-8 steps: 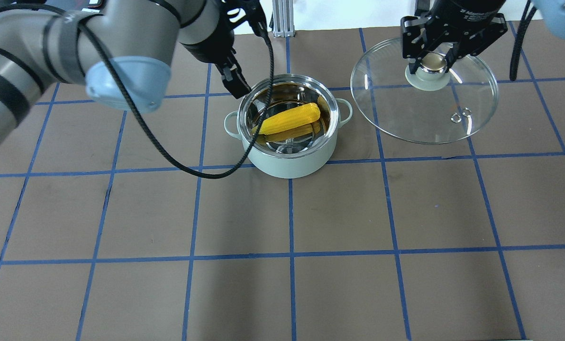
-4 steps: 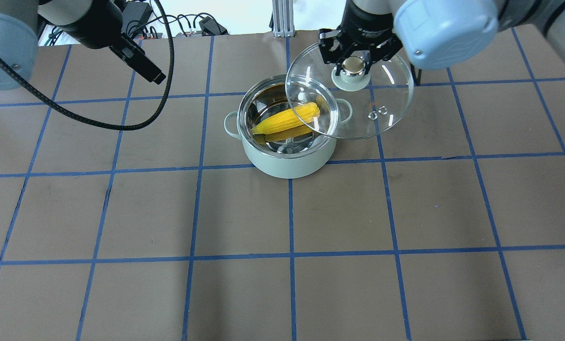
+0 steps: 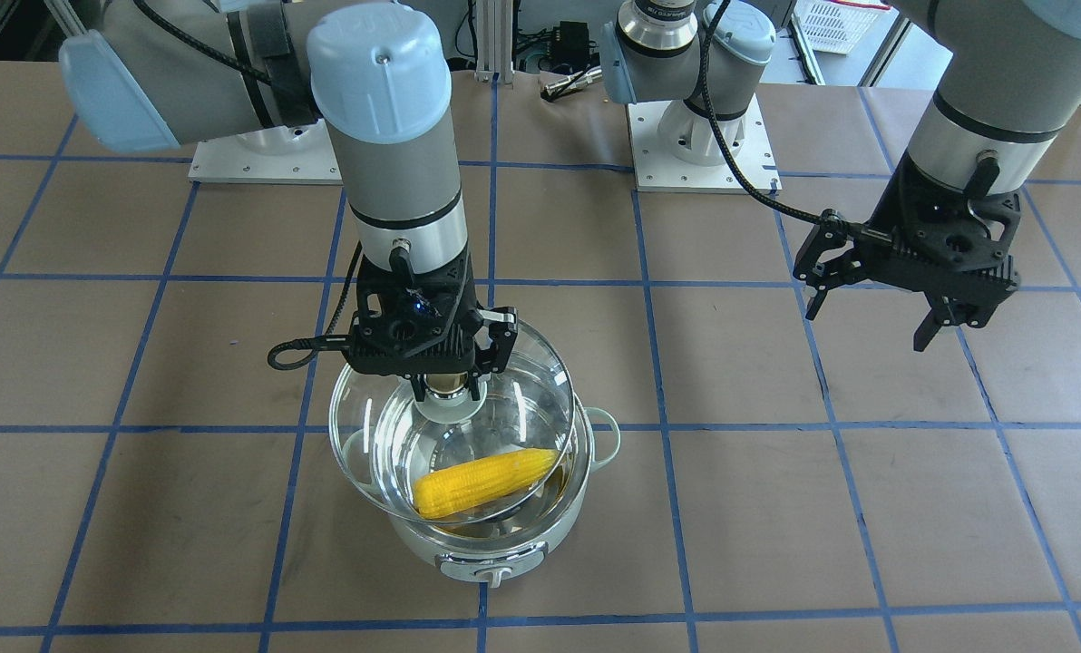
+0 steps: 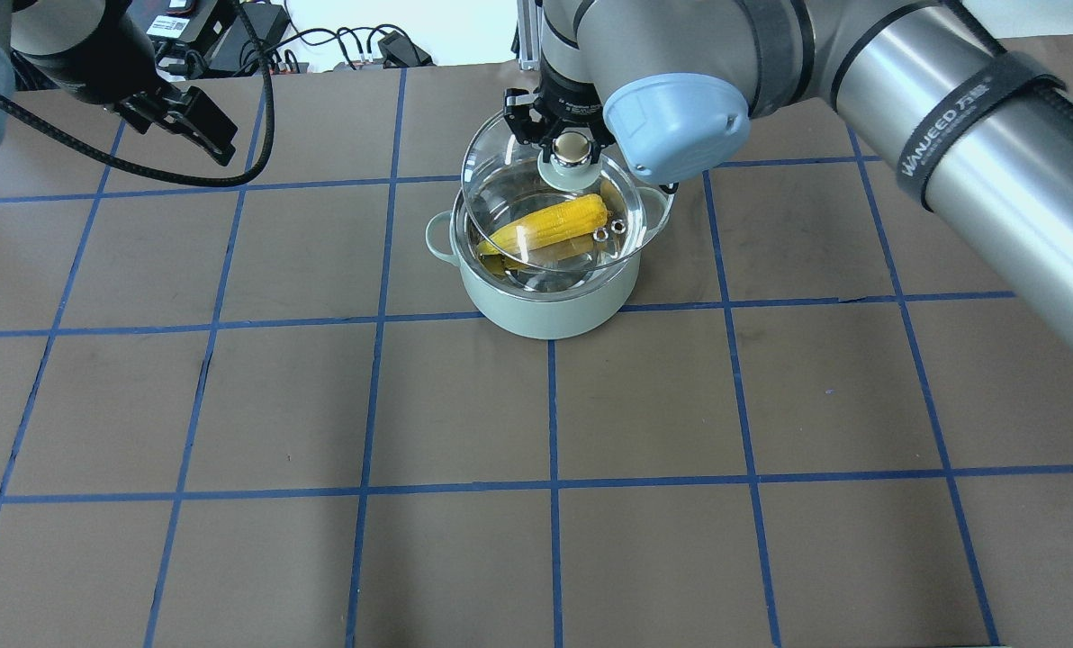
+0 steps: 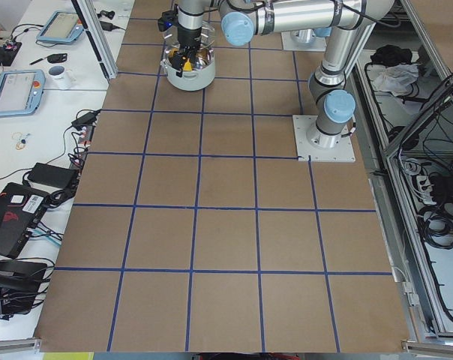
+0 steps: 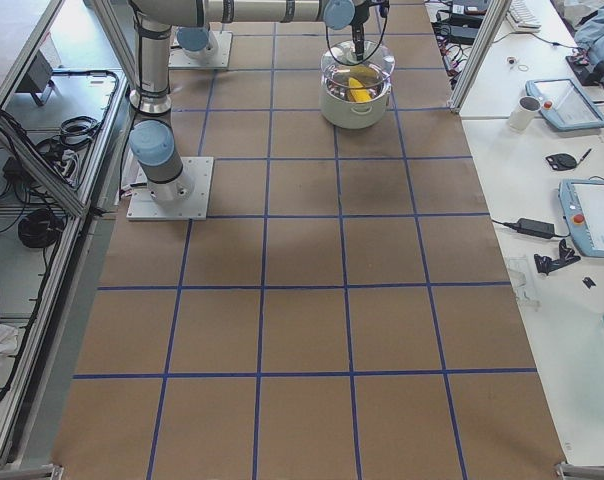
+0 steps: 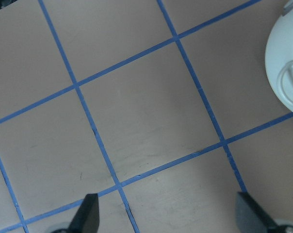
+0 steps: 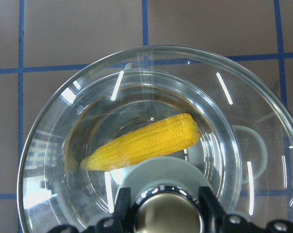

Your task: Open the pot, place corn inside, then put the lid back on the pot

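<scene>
The mint-green pot (image 4: 545, 310) stands at the table's far middle, with the yellow corn (image 4: 550, 225) lying inside on the steel bottom. My right gripper (image 4: 573, 144) is shut on the knob of the clear glass lid (image 4: 505, 180) and holds it over the pot, its rim offset from the pot's rim. The front-facing view shows the same: right gripper (image 3: 450, 388), lid (image 3: 364, 435), corn (image 3: 486, 481), pot (image 3: 504, 555). The right wrist view shows the corn (image 8: 146, 143) through the lid (image 8: 234, 92). My left gripper (image 4: 199, 130) is open and empty, away to the pot's left; it also shows in the front-facing view (image 3: 869, 328).
The table is brown paper with a blue tape grid (image 4: 552, 405). The left arm's black cable (image 4: 257, 135) hangs over the far left. The left wrist view shows bare table and the pot's side handle (image 7: 287, 87) at its right edge.
My right gripper has carried the lid leftward from beside the pot to over it. My left gripper has drawn back from the pot to the far left.
</scene>
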Action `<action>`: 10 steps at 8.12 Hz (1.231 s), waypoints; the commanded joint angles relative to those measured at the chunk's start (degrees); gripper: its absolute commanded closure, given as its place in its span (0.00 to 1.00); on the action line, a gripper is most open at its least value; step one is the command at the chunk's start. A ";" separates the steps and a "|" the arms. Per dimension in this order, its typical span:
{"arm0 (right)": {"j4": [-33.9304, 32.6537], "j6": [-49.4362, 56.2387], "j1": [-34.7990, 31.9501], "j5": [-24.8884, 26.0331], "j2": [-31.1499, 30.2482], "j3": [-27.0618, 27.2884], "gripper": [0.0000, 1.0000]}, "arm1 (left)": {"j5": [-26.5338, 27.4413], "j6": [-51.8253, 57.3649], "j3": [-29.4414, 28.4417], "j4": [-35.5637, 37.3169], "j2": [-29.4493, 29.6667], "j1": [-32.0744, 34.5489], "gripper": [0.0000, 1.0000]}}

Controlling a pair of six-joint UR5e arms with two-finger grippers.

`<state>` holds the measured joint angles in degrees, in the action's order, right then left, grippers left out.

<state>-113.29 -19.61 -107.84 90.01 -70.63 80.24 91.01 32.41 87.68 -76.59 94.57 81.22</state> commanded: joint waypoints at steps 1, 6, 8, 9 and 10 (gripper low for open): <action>-1.67 -1.48 -0.87 -0.79 3.56 -0.26 0.76 | 1.97 -16.00 0.13 -0.14 -0.26 0.51 0.00; -2.72 -1.65 -1.23 -0.89 4.89 -0.09 0.76 | 0.75 -29.93 0.83 -0.23 -1.75 0.78 0.00; -2.72 -1.83 -1.84 -0.89 5.42 0.26 0.76 | 0.66 -31.88 1.10 -3.19 -2.72 0.78 0.00; -2.72 -1.83 -1.93 -0.89 5.68 0.26 0.76 | 0.40 -35.19 1.09 -4.78 -2.73 0.86 0.00; -2.81 -1.83 -2.02 -0.89 5.94 0.35 0.76 | 0.39 -36.35 1.09 -4.80 -2.73 1.04 0.00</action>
<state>-116.02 -21.41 -109.62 89.12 -65.14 80.47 91.55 -0.81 88.76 -79.94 92.01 82.07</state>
